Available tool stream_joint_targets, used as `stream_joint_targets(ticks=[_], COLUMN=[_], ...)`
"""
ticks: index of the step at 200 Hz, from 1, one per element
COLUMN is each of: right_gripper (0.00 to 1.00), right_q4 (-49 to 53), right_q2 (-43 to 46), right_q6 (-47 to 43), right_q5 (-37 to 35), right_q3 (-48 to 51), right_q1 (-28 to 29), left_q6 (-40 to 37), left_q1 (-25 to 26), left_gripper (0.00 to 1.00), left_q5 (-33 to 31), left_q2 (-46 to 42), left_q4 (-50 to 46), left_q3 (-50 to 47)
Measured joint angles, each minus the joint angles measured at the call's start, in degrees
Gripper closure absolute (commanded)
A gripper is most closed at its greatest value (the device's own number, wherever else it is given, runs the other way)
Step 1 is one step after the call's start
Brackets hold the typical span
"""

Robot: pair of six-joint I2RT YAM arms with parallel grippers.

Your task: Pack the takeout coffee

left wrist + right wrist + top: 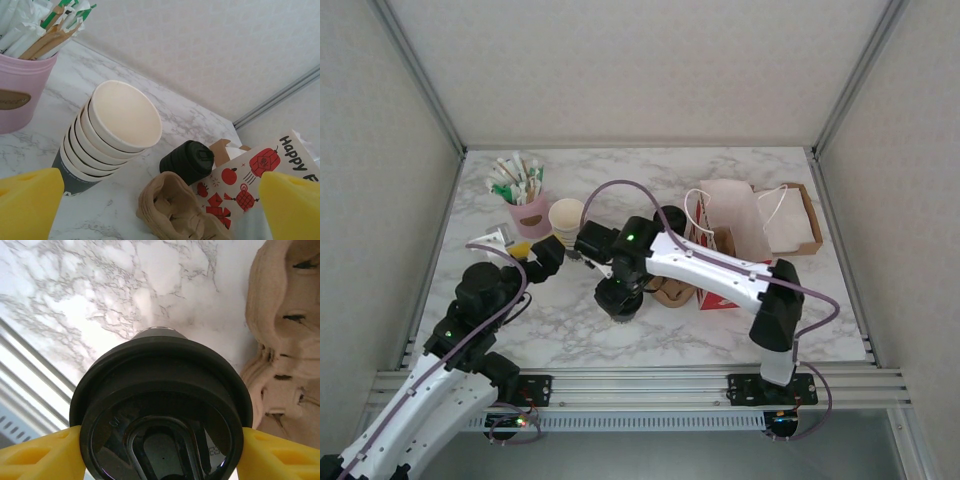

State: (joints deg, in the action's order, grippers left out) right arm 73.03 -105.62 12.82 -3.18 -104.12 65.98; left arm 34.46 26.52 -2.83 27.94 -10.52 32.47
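right gripper (160, 455) clamps the takeout coffee (160, 385) by its lid (125, 365), at table (770, 330) 6 o'clock, pulp carrier (280, 330) at its 3 o'clock. left gripper (160, 202) wide open, empty. risk: hold is on lid alone; it may pop off on lifting

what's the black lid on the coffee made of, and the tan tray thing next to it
The takeout coffee lid looks like moulded plastic, glossy black: it shows sheen, a crisp raised rim and a sip tab. The tan tray is probably moulded paper pulp, matte and fibrous, with soft rounded folds and small slits.
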Motion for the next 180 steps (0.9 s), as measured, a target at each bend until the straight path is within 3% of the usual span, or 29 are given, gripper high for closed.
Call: stream_joint_targets(ticks=[97, 180], right_gripper=[0.28, 0.29], right_q4=[6.08, 9.75], right_q2=[14.45, 24.0], right_q6=[1.36, 1.81], right_q5=[-0.5, -6.95], right_q3=[-8.68, -14.73], right_q1=[-0.11, -2.38], left_q6=[-0.17, -0.15], left_q1=[0.0, 0.0], left_gripper=[0.0, 0.0], left_q5=[1.07, 6.45], left_q2=[4.15, 13.25], left_q4=[2.99, 7.19], left_q3=[3.87, 7.32])
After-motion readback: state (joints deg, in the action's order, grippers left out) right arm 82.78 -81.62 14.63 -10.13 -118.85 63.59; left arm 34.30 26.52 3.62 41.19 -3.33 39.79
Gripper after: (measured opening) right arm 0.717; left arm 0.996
